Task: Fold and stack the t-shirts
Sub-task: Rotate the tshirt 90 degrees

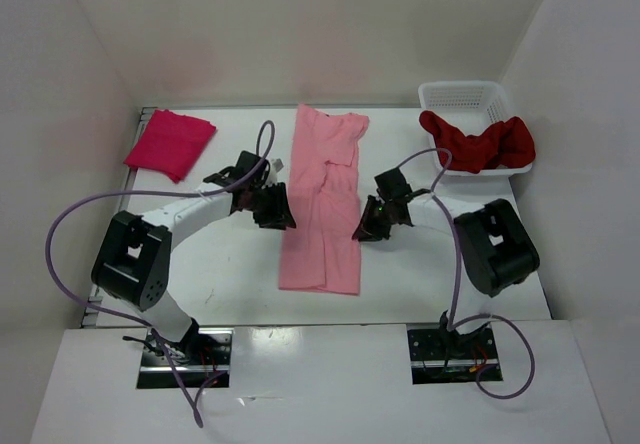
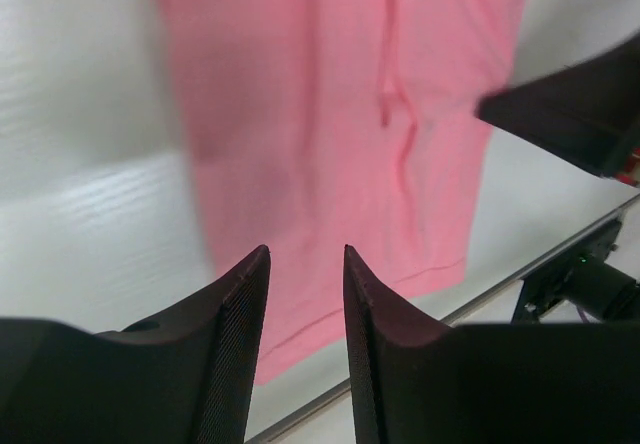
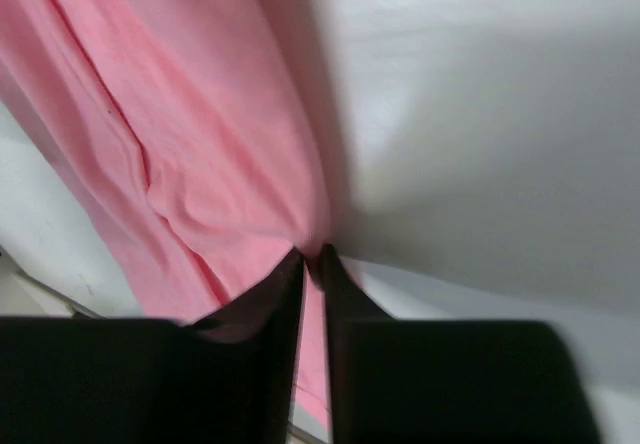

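A light pink t-shirt (image 1: 325,204) lies as a long strip down the middle of the table. My right gripper (image 1: 363,232) is at its right edge, shut on the cloth; in the right wrist view the gripper (image 3: 312,256) pinches a fold of the pink shirt (image 3: 150,114). My left gripper (image 1: 283,212) hovers at the shirt's left edge. It stands open (image 2: 303,254) with nothing between the fingers, and the shirt (image 2: 330,114) lies below. A bright crimson-pink t-shirt (image 1: 170,142) lies folded at the back left. A dark red t-shirt (image 1: 480,144) hangs crumpled over the basket.
A white mesh basket (image 1: 460,94) stands at the back right corner. White walls close in the table on the left, back and right. The right arm's gripper body (image 2: 570,114) shows in the left wrist view, across the shirt.
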`<act>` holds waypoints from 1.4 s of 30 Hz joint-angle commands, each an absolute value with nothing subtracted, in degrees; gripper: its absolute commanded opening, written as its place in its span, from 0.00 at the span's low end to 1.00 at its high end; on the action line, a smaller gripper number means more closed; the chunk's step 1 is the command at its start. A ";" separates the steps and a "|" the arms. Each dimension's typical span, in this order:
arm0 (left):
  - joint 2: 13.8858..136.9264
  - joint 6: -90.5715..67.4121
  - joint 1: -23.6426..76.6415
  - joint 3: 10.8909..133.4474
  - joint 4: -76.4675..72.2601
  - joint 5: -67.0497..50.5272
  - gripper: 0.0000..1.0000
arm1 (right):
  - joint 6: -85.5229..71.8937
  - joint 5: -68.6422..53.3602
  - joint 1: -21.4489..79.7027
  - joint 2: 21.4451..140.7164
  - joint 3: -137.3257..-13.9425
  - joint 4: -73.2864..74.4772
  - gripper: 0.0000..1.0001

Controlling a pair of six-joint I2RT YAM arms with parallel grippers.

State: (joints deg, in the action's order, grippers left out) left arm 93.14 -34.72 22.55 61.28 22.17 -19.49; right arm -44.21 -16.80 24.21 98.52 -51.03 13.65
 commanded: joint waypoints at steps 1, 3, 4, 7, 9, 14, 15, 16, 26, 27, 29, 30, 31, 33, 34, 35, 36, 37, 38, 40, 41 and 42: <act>90.97 -35.51 22.32 58.98 23.64 -18.29 0.43 | -38.93 -16.79 23.21 91.68 -47.12 20.04 0.28; 89.66 -35.51 22.32 57.75 24.95 -16.97 0.44 | -39.81 -17.40 23.20 90.01 -46.50 20.65 0.45; 89.65 -35.51 22.32 56.00 26.09 -16.27 0.44 | -40.86 -17.40 23.20 88.17 -45.89 21.18 0.48; 88.51 -37.70 22.32 52.48 28.11 -15.73 0.37 | -44.29 -16.88 23.20 83.78 -42.55 21.70 0.51; 87.98 -39.46 22.32 50.10 29.79 -15.04 0.30 | -47.87 -16.88 23.20 80.96 -38.95 21.71 0.51; 86.92 -42.27 22.32 46.50 30.50 -17.73 0.30 | -54.84 -17.57 23.20 70.78 -30.61 21.18 0.52; 86.92 -42.28 22.32 45.89 29.45 -19.49 0.32 | -55.37 -17.58 23.20 70.06 -29.89 21.18 0.52; 86.92 -42.97 22.93 44.57 29.44 -21.69 0.32 | -55.98 -18.45 23.20 69.44 -28.49 21.18 0.52; 85.69 -44.12 25.04 40.96 24.52 -26.02 0.65 | -63.28 -20.74 32.96 69.43 -23.38 15.56 0.50; 86.30 -44.12 25.92 40.96 24.52 -26.62 0.63 | -63.28 -20.74 32.96 69.96 -22.68 14.60 0.48; 86.92 -44.12 26.71 40.96 24.52 -26.63 0.58 | -64.07 -21.62 33.49 69.96 -21.89 13.01 0.45; 86.92 -44.12 27.24 40.96 24.00 -26.63 0.53 | -64.68 -21.62 33.49 69.96 -21.88 13.01 0.45; 86.92 -44.64 27.25 40.96 23.99 -26.63 0.51 | -64.69 -21.62 33.49 69.96 -21.28 12.31 0.43; 86.92 -44.65 27.25 40.96 23.99 -26.63 0.47 | -65.30 -21.62 33.49 69.96 -21.27 11.78 0.41; 86.92 -44.65 27.25 40.96 23.99 -26.63 0.44 | -65.30 -21.62 33.49 69.96 -21.27 11.78 0.39; 86.92 -44.65 27.25 40.96 23.99 -26.63 0.43 | -65.30 -21.62 33.49 69.96 -20.75 11.26 0.39; 86.92 -44.65 27.25 40.96 23.99 -26.63 0.41 | -65.30 -21.62 33.49 69.96 -20.74 11.25 0.35; 86.92 -44.65 27.77 40.96 23.99 -26.63 0.40 | -65.30 -21.62 33.49 69.96 -20.74 10.55 0.33; 86.92 -44.65 27.77 40.96 23.99 -26.63 0.38 | -65.30 -21.62 33.49 69.96 -20.74 10.55 0.29; 86.92 -44.65 28.30 40.96 23.38 -27.41 0.36 | -65.30 -21.62 33.49 69.96 -20.74 10.55 0.22; 86.92 -44.65 28.30 40.96 22.77 -27.42 0.36 | -65.30 -21.62 33.49 69.96 -20.74 10.55 0.19; 86.92 -44.65 28.30 40.96 22.76 -27.94 0.31 | -65.30 -21.62 33.49 69.35 -21.26 10.55 0.13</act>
State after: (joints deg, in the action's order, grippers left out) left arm 86.52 -44.07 27.73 41.23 24.03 -25.74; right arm -64.75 -21.85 32.86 69.76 -21.26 12.82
